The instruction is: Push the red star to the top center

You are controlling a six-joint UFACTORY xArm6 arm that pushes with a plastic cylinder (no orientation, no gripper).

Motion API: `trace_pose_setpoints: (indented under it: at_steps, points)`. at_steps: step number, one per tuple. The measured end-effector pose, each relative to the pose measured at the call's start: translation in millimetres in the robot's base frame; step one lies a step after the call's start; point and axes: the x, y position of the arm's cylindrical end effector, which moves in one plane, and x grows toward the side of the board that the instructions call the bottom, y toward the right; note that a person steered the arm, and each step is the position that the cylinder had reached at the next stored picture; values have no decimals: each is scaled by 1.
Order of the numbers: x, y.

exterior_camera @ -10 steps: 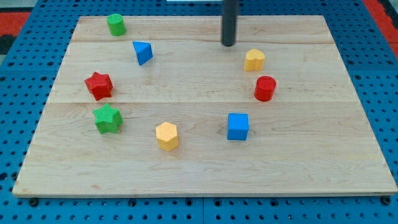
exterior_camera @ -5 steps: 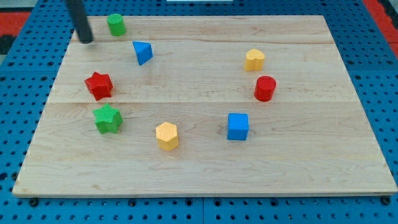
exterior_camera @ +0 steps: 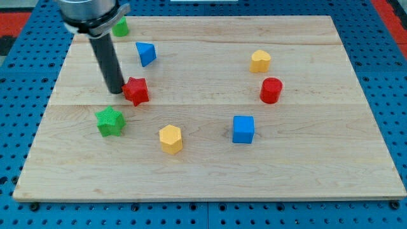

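Note:
The red star (exterior_camera: 136,91) lies on the wooden board (exterior_camera: 210,165), left of centre. My tip (exterior_camera: 116,90) stands right against the star's left side, touching it. The dark rod rises from there toward the view's top left and partly hides the green cylinder (exterior_camera: 120,27) at the top left corner.
A blue triangular block (exterior_camera: 145,53) lies just above the star. A green star (exterior_camera: 109,121) lies below and left of it. A yellow hexagon (exterior_camera: 170,138), a blue cube (exterior_camera: 243,129), a red cylinder (exterior_camera: 271,90) and a yellow heart (exterior_camera: 259,61) lie to the right.
My tip swept from the top centre to the top left, then came down to the star's left side. The red star has slid to the right by about a block's width.

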Motion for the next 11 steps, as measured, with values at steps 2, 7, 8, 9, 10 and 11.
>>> trace_pose_setpoints:
  at_steps: [2, 7, 8, 9, 10, 11]
  points:
    - [-25, 42]
    - [-140, 152]
    - [-146, 162]
    - [-148, 163]
    - [-161, 164]
    - [-162, 164]
